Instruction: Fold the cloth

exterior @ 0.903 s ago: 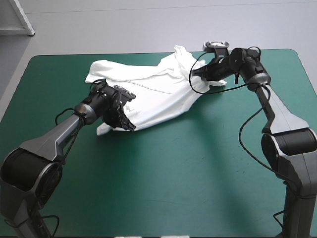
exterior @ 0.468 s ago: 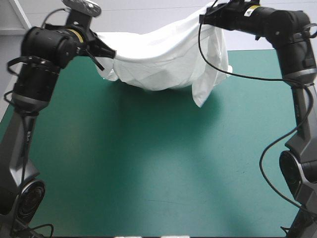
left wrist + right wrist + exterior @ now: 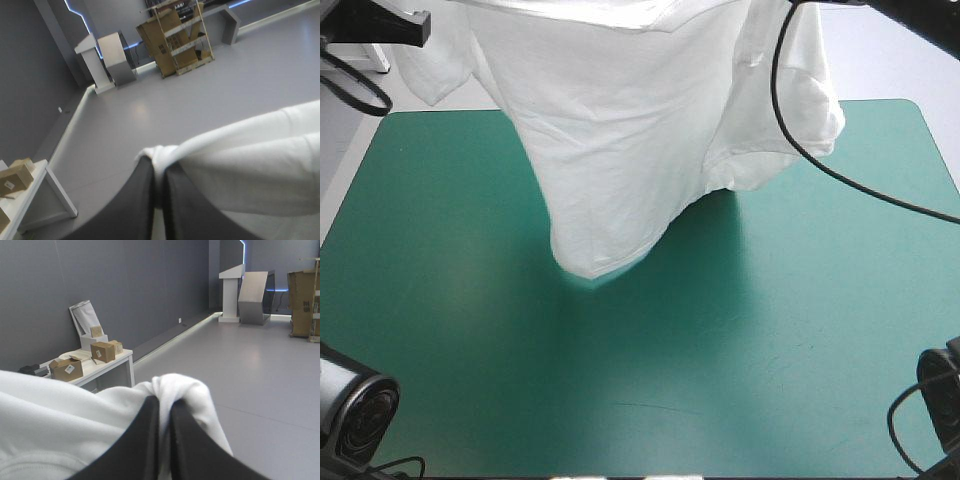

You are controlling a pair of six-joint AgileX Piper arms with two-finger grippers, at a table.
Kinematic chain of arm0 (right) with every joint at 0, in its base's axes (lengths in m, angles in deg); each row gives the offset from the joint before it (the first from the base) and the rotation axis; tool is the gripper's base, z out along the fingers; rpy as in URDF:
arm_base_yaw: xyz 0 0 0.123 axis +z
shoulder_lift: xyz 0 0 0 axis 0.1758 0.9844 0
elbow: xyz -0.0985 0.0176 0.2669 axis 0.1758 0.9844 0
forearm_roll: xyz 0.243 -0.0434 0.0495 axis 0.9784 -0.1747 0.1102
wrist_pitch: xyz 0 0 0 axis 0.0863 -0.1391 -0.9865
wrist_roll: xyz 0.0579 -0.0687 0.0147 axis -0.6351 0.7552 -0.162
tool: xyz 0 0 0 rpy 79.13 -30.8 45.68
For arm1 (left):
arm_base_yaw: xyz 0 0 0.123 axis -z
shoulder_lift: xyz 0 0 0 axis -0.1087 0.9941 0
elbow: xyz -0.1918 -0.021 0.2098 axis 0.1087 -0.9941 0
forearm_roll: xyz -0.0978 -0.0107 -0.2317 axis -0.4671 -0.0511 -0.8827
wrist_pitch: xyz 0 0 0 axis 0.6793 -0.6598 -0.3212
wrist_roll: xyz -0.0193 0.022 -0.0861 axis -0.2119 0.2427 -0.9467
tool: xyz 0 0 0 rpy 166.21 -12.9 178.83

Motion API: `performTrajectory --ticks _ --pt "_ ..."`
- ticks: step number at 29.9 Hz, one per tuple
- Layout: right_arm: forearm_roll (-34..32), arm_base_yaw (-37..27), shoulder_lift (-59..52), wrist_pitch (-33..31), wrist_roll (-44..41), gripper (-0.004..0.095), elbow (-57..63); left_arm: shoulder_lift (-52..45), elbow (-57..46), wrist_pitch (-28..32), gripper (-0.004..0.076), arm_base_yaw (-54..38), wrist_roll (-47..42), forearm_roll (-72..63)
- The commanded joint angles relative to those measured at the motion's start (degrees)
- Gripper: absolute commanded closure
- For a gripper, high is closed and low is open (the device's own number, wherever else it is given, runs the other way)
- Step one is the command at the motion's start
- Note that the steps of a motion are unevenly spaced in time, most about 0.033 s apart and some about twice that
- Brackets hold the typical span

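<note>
L hand [image 3: 159, 167]: all but closed, clamped on a bunched fold of the T-shirt [image 3: 250, 160]; white cloth pinched between, arm raised high.
R hand [image 3: 164, 402]: same, nearly together on a wad of T-shirt edge, cloth spilling out to one side; also raised.
T-shirt, top: strung between the two hands, above the table's far half, wide across.
T-shirt, body: hangs skewed and narrows to one low tip [image 3: 595, 262] over the table's middle. A sleeve [image 3: 812, 110] droops on the R side. Can't tell if the tip touches the table; prob. clear of it.
Table [image 3: 790, 370]: teal-green cover, soft shadow under the low tip.
Step (est.): lift and spread, before laying flat. No fold made yet.
Handling (est.): light, soft, limp. No stiffness, so it sags and swings w/ any arm move. Thin knit can creep out of a small pinch. Not fragile.
Where to hold (est.): seamed edges, i.e. shoulders or hem corners, give a thicker bite. Two corners of the same edge would hang it square; the bunched grips leave it crooked.
</note>
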State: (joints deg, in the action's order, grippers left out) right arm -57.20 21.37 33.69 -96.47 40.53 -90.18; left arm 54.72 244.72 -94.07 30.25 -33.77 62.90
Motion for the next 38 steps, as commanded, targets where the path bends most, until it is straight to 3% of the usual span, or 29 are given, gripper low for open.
performTrajectory --ticks 1,7,16,27,38 --pt "1.4 -0.1 -4.4 5.6 2.9 0.0923 -1.5 -3.2 1.5 5.0 0.0705 0.0 2.1 0.8" --pt "1.5 -0.1 -7.3 10.6 4.8 0.0924 -1.5 -6.1 1.5 9.9 0.0705 0.0 4.3 0.8" --pt "2.5 -0.1 -6.3 8.3 5.1 0.0925 -1.5 -6.5 0.7 5.5 0.0705 0.0 3.9 1.0" --pt "2.7 -0.1 7.1 5.8 4.5 0.0925 -1.5 1.5 -16.7 8.0 0.0704 -0.1 -4.1 11.3" --pt "7.7 -0.1 24.8 21.8 7.8 0.0925 -1.5 11.1 -27.9 20.2 0.0705 -6.1 -13.1 8.9"
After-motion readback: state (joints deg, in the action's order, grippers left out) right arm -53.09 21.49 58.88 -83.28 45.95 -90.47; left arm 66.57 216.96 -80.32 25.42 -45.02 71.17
